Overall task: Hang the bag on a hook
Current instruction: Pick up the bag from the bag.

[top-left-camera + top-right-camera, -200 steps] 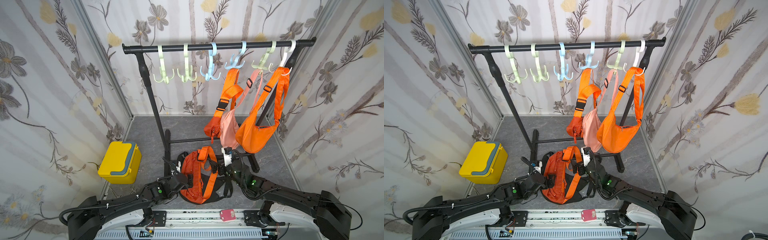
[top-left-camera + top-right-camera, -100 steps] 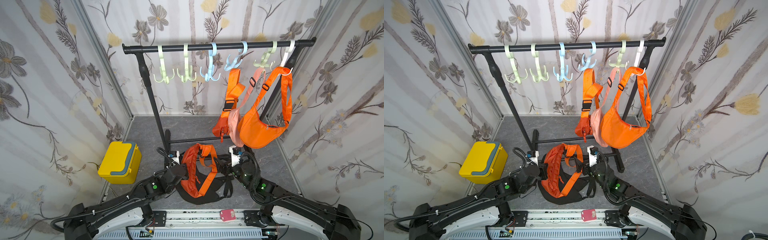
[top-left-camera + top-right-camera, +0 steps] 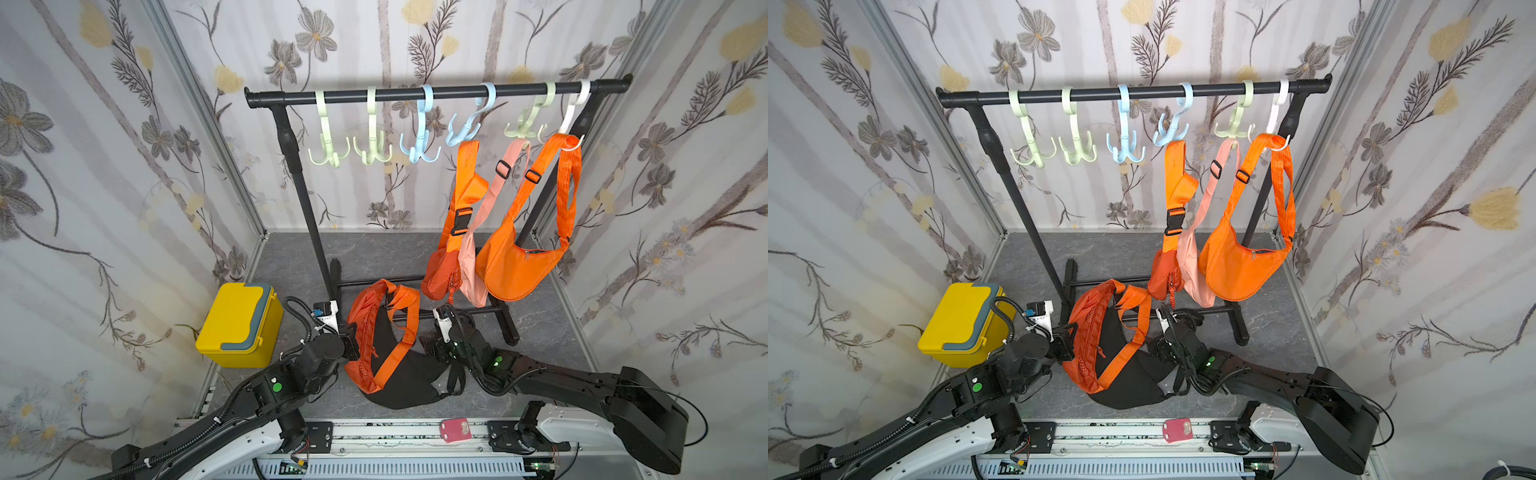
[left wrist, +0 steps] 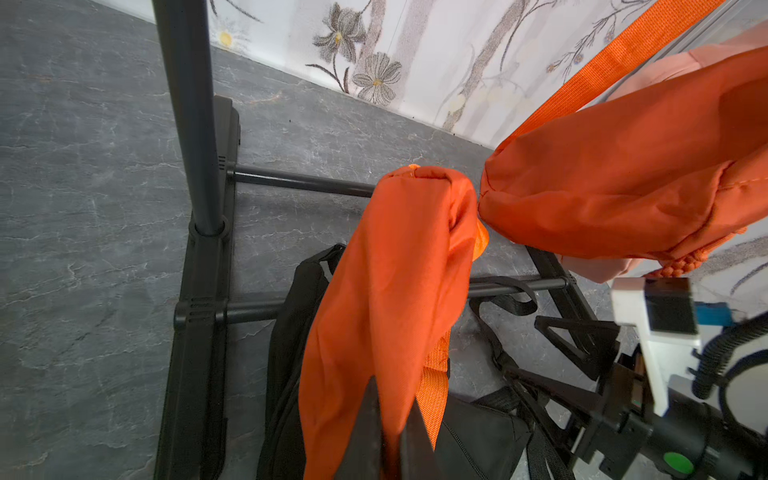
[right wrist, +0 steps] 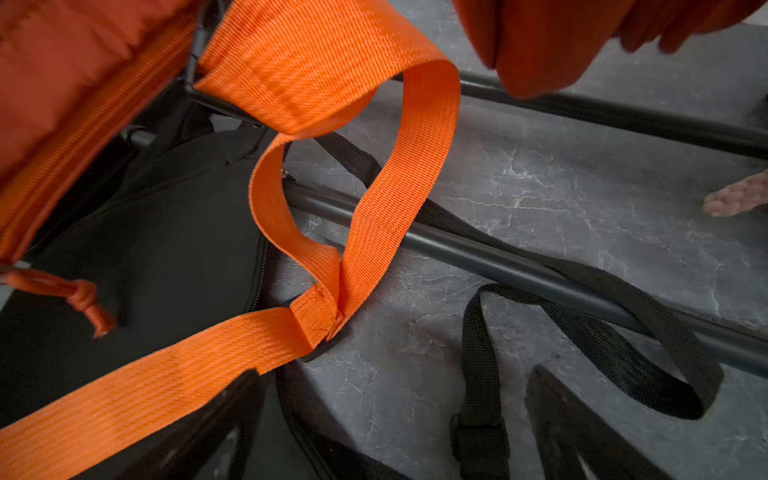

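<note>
Bag pick-up at the rack: an orange nylon sling bag is pinched by its fabric body in the left gripper, jaws clamped tight on the cloth. One end is thus held up off the grey stone-look floor, while the other is left resting on a black fabric bag lying beneath. The hold is taken on the body, not the strap, prob. so the orange webbing strap is left free as a loop. The right gripper is held nr that loop w/ jaws spread wide & nothing in them, apparently placed to take the strap & spread it for a hook. On the black metal garment rack, two pale green plastic hooks & one pale blue plastic hook are seen bare. Three hanging bags are already crowded at the rail's right end. Hanging is judged not yet begun; a lift to rail height is req'd.
</note>
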Motion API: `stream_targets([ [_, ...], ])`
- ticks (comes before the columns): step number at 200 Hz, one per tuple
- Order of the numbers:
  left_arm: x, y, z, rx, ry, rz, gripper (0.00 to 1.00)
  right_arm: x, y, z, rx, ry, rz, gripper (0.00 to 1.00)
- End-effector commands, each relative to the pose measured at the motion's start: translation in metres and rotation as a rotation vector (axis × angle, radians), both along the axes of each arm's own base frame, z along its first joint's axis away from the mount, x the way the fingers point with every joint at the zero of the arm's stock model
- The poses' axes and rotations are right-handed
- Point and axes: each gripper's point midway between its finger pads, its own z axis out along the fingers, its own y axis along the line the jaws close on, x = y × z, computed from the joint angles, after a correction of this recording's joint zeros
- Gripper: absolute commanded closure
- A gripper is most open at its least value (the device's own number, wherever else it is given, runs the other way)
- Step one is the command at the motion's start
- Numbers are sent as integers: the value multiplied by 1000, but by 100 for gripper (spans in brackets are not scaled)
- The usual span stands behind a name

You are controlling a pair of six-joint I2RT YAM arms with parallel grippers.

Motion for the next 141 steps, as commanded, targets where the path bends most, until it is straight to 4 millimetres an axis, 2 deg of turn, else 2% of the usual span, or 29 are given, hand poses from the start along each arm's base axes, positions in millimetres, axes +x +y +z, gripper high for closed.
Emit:
stream_targets([
  [1,1,6,1,-17,-6,34,100,9,22,10,103,-7,32,4],
  [45,-1,12,-5,-45,-1,53,100,14,52,-9,156,66,102,10],
  [80,-3,17,-5,-57,-4,65,100,17,63,-29,157,115,115,12],
  [101,-4,20,-3,-63,-10,70,100,17,70,-29,181,122,134,14],
  [103,-4,21,-3,-64,-10,71,100,16,69,-37,167,137,131,15],
  [110,-5,21,-2,-68,-12,71,100,16,71,-41,164,146,131,15],
  [141,-6,23,-2,-71,-16,73,100,18,77,-50,170,161,142,27],
])
